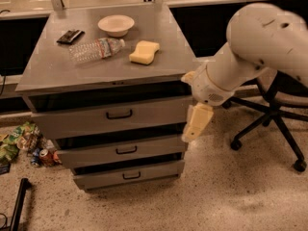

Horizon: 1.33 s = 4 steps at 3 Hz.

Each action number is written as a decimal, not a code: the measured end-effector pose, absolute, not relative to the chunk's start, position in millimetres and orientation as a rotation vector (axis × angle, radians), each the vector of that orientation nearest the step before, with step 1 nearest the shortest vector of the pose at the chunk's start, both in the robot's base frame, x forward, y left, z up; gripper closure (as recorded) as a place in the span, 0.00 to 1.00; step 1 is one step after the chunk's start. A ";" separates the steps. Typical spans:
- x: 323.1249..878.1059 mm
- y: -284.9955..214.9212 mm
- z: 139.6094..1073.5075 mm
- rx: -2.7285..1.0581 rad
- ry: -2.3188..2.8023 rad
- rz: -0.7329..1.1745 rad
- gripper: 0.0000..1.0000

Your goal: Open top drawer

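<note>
The top drawer [72,121] is the tallest of three grey fronts in the metal cabinet, with a small black bar handle [119,114] at its centre. A dark gap shows above its front panel. My gripper [195,124] is cream-coloured and hangs downward from the white arm [250,52]. It sits at the right end of the top drawer's front, well to the right of the handle and not touching it. The two shallower drawers [126,150] [131,175] lie below.
On the cabinet top [48,73] lie a white bowl [115,24], a plastic water bottle [96,49], a yellow sponge [144,52] and a black object [70,36]. An office chair [269,114] stands to the right. Snack bags [17,138] and a can [45,156] lie on the floor at left.
</note>
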<state>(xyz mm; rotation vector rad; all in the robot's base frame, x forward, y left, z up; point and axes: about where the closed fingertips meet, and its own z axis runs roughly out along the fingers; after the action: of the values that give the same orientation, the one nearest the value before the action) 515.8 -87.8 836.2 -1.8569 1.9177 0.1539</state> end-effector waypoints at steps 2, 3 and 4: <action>568.4 -25.8 800.2 -1.830 1.667 0.238 0.00; 581.2 -9.6 775.6 -1.883 1.637 0.243 0.00; 586.4 -3.7 759.0 -1.977 1.638 0.194 0.00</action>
<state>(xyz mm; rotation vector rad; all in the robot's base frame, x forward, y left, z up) 586.4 -3.7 759.0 -1.9770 1.6382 0.1939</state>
